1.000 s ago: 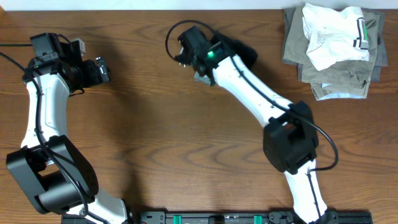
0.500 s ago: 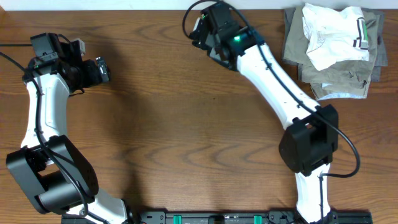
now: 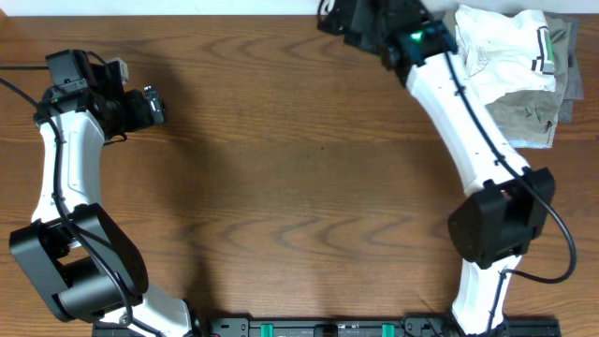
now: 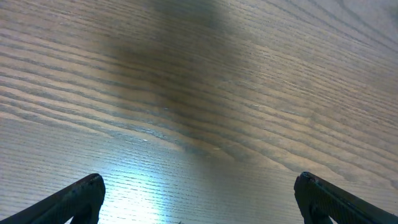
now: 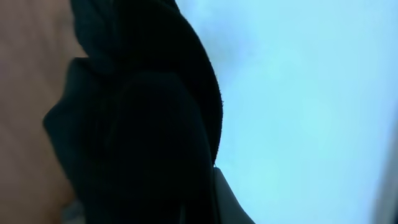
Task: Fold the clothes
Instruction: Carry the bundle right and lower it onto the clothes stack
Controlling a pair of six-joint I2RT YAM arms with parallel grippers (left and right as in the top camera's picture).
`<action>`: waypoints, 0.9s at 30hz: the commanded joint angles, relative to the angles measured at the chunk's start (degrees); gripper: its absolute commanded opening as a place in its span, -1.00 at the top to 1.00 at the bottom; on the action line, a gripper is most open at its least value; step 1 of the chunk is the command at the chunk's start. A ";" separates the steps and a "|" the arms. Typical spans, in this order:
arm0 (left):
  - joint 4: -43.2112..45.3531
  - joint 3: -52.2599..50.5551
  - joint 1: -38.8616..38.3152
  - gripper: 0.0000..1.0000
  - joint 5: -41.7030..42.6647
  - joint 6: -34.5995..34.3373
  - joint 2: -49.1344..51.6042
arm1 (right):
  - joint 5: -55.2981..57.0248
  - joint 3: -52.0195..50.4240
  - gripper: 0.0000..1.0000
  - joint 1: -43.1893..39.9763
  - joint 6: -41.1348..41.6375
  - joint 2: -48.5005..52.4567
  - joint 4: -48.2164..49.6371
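— If you count cloth, what's there?
— One black garment [image 5: 137,124] at the table's [image 3: 309,187] far edge, clamped in the right gripper [image 3: 360,21]; one white garment [image 3: 501,47] nearby; the left gripper [image 4: 199,202] gapes wide.

Even light overhead, wrist views troubled
We see soft shadows on the table [image 3: 281,168] beside the left arm [image 3: 56,178], white glare on the wood up close, and the black cloth [image 5: 137,124] blurred against washed-out blue.

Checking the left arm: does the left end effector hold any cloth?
No, the left end effector stands open, with only the wooden table beneath it.
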 commanded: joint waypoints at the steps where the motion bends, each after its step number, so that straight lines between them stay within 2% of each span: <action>1: -0.13 -0.55 0.02 -0.96 -0.31 -0.33 0.87 | -1.18 1.86 0.98 -2.84 -5.38 -3.91 2.40; 9: -0.11 -0.55 0.02 -0.96 -0.31 -0.35 0.85 | -13.27 1.86 0.98 -11.56 -15.04 -4.87 6.62; 19: -0.11 -0.55 0.02 -0.96 -0.31 -0.35 0.85 | -28.87 1.86 0.98 -22.62 -18.71 -4.85 14.71; 27: -0.09 -0.55 0.02 -0.96 -0.31 -0.37 0.85 | -38.38 1.86 0.98 -30.56 -19.47 -4.81 15.58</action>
